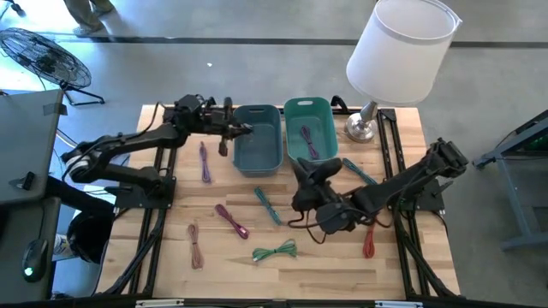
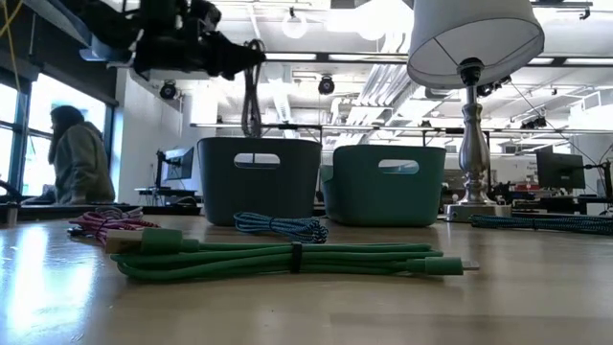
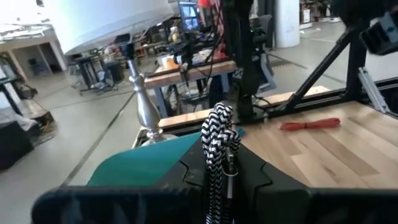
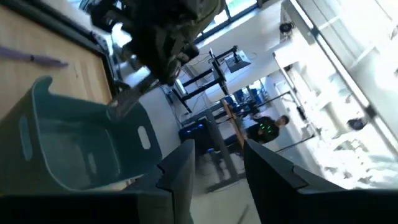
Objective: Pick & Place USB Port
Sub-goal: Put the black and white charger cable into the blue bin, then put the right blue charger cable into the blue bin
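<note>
Two grippers: left gripper [image 1: 229, 130] clenched on black-and-white cable [image 3: 217, 140] above blue bin [image 1: 258, 139]; right gripper [image 4: 214, 163] released.

From above, the wooden counter [image 1: 402, 257] carries two bins at its far middle: a blue bin [image 1: 259, 139] and, to its right, a green bin [image 1: 311, 128] with a purple cable inside. The left pincer [image 1: 226, 130] hangs at the blue bin's left rim with a dark cable. The right pincer [image 1: 301, 175] sits near the green bin's near edge. A white-shaded lamp [image 1: 398, 51] stands far right. A green cable [image 1: 275, 251] lies near.
</note>
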You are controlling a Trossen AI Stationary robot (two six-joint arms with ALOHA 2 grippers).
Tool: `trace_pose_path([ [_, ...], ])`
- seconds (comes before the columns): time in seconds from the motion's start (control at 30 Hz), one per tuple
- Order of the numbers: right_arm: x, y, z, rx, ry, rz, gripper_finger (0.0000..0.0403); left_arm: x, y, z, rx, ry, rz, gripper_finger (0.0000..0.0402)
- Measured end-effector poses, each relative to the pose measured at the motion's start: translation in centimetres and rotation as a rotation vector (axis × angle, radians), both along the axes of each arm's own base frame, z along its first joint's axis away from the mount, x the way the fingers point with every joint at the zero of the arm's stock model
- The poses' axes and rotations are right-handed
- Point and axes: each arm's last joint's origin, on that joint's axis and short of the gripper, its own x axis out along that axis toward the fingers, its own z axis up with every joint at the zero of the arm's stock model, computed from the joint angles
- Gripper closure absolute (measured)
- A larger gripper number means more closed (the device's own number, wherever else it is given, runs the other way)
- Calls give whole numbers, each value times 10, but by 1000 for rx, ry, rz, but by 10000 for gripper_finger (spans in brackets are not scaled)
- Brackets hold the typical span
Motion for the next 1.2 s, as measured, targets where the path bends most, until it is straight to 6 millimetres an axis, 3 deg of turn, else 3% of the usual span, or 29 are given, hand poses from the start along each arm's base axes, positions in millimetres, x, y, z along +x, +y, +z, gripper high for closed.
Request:
trace_pose_path([
  [0.17,-5,3,5,49,-73,7,274,5,8,-6,-64,52,-32,372],
  [0.37,-9,12,6,81,-116,31,274,-9,26,-16,-124,128,32,370],
  [0.6,-10,13,5,110,-148,42,274,-15,31,-16,-138,128,11,286],
  [0.8,-9,13,5,130,-151,67,274,-14,32,-11,-158,87,47,256],
  [0.97,-10,14,1,135,-116,95,274,-14,24,14,-120,-83,-149,254],
  [1.2,-18,21,-5,169,-65,167,274,-12,-16,46,-35,-200,-527,253],
])
